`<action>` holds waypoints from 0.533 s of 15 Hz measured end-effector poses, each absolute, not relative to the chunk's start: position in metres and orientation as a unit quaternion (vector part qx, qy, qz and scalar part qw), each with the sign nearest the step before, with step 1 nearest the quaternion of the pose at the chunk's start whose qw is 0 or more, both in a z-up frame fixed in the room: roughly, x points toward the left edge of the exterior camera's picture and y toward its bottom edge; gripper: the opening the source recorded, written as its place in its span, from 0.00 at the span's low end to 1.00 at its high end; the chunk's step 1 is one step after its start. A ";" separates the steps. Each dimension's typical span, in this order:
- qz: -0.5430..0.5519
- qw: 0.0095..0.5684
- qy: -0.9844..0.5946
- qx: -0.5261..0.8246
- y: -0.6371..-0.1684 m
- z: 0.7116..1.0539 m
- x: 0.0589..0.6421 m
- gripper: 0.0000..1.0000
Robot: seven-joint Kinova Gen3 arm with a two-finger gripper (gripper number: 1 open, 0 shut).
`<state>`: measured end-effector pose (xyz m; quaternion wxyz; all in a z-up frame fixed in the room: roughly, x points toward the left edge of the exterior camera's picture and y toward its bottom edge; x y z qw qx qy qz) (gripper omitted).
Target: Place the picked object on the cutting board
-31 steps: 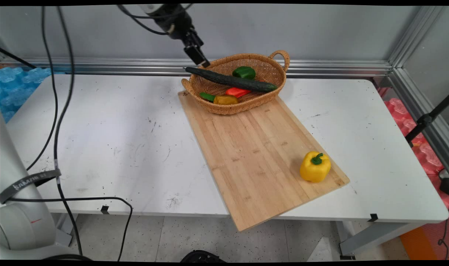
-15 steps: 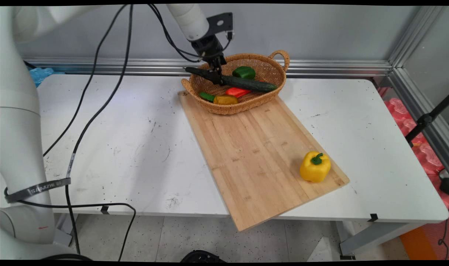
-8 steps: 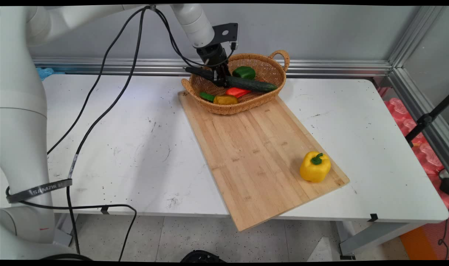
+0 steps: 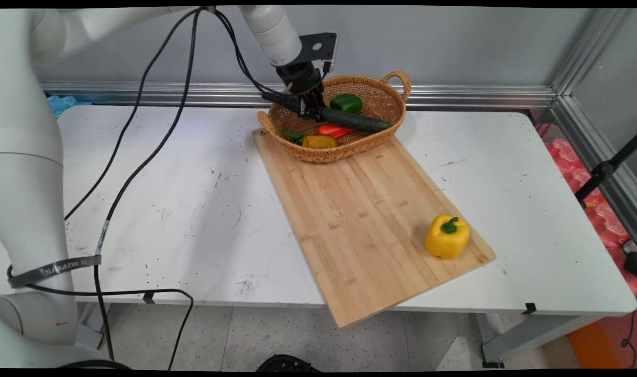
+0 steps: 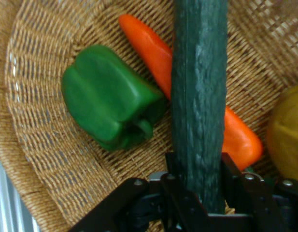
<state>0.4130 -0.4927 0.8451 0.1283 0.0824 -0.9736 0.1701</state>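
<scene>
A long dark green cucumber [image 4: 356, 121] lies across a wicker basket [image 4: 398, 112], its left end over the rim. My gripper [image 4: 310, 108] is down in the basket, left of the cucumber's middle. In the hand view my gripper [image 5: 199, 170] is shut on the cucumber [image 5: 199, 92], one finger [image 5: 234, 176] pressed against each side. Under the cucumber lie a green bell pepper [image 4: 346, 102] [image 5: 107, 104], a red pepper [image 4: 335, 130] [image 5: 153, 48] and a yellow-orange vegetable [image 4: 319, 141] [image 5: 289, 140].
The basket sits on the far end of a wooden cutting board [image 4: 360, 220] that slants towards the table's front edge. A yellow bell pepper [image 4: 447, 236] stands on the board's near right corner. Black cables [image 4: 140, 120] hang over the table's left half.
My gripper came down from above the basket's left rim onto the cucumber and closed round it. The cucumber has shifted only slightly.
</scene>
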 end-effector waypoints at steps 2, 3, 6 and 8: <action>0.175 0.133 -0.973 0.074 -0.487 0.857 0.410 0.00; 0.178 0.137 -0.972 0.070 -0.482 0.867 0.409 0.00; 0.188 0.149 -0.968 0.069 -0.469 0.897 0.406 0.00; 0.192 0.157 -0.966 0.070 -0.459 0.917 0.405 0.00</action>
